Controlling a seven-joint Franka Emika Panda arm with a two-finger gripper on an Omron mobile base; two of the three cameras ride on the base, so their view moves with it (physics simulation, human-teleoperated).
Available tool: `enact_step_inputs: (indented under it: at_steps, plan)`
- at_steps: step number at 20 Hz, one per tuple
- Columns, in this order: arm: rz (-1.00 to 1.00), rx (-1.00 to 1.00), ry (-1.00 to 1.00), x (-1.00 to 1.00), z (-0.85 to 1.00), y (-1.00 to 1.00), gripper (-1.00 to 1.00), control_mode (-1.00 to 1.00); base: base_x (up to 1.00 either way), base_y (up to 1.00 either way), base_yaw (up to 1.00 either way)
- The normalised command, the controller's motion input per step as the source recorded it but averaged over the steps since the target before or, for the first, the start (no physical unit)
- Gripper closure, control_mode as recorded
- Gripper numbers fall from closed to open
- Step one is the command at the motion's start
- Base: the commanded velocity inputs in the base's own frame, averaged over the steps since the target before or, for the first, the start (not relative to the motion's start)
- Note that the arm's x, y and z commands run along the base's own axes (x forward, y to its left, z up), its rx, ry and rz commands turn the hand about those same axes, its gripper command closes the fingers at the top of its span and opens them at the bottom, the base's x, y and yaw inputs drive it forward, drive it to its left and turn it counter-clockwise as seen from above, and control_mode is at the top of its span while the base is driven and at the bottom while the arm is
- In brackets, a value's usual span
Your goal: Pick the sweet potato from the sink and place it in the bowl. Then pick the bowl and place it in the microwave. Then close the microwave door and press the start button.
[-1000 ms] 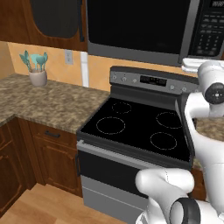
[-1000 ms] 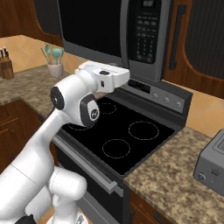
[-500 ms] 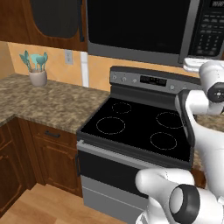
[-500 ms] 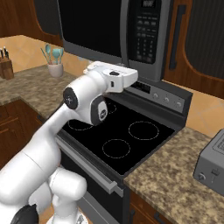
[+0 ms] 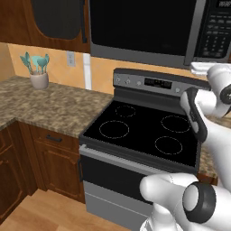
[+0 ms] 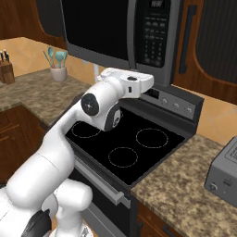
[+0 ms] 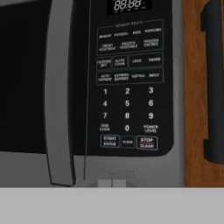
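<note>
three views show the microwave (image 6: 115, 34) mounted above a black-topped stove (image 5: 149, 131), with its door shut. in the hand view the microwave door (image 7: 26, 78) covers the left side, its grey vertical handle (image 7: 59, 92) running down beside the keypad panel (image 7: 129, 83). the keypad shows a lit display at the top, rows of preset buttons, the number keys, and along the bottom a start button (image 7: 110, 140) at the left and a stop/clear button (image 7: 146, 142) at the right. the camera faces the panel squarely, and the start button lies low and slightly left of centre.

the pincer (image 7: 112, 183) shows as two small pale tips side by side at the bottom of the hand view, just below the microwave's keypad panel; i cannot tell from them whether it is released or clenched. in the right base view the white hand (image 6: 132, 85) is raised in front of the lower part of the keypad side of the microwave, above the stove's back panel (image 6: 173, 102).

a granite counter (image 5: 49, 106) lies left of the stove with a cup of teal utensils (image 5: 38, 74) against the wall. a knife block (image 6: 5, 69) stands further along it, and a grey toaster (image 6: 224, 173) sits on the counter to the right of the stove. a wooden cabinet with a dark handle (image 7: 214, 83) adjoins the microwave's right side.
</note>
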Motion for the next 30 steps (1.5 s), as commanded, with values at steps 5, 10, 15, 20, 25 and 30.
enact_step_inputs:
  at_steps: [5,10,15,20,25,30]
  plan:
    - [0.02,0.03,0.0,0.28,0.0,-0.18,1.0,-1.0,0.0,0.0,0.0]
    - [0.0,0.01,0.0,0.26,0.0,-0.04,1.0,-1.0,0.0,0.0,0.0]
    - [0.0,0.0,0.0,0.34,0.03,0.0,1.0,-1.0,0.0,0.0,0.0]
    - [0.0,0.0,0.0,0.36,0.09,-0.01,1.0,-1.0,0.0,0.0,0.0]
    - [0.0,0.0,0.0,0.29,0.03,-0.09,1.0,-1.0,0.0,0.0,0.0]
    - [0.02,0.01,0.0,0.08,0.0,-0.2,1.0,-1.0,0.0,0.0,0.0]
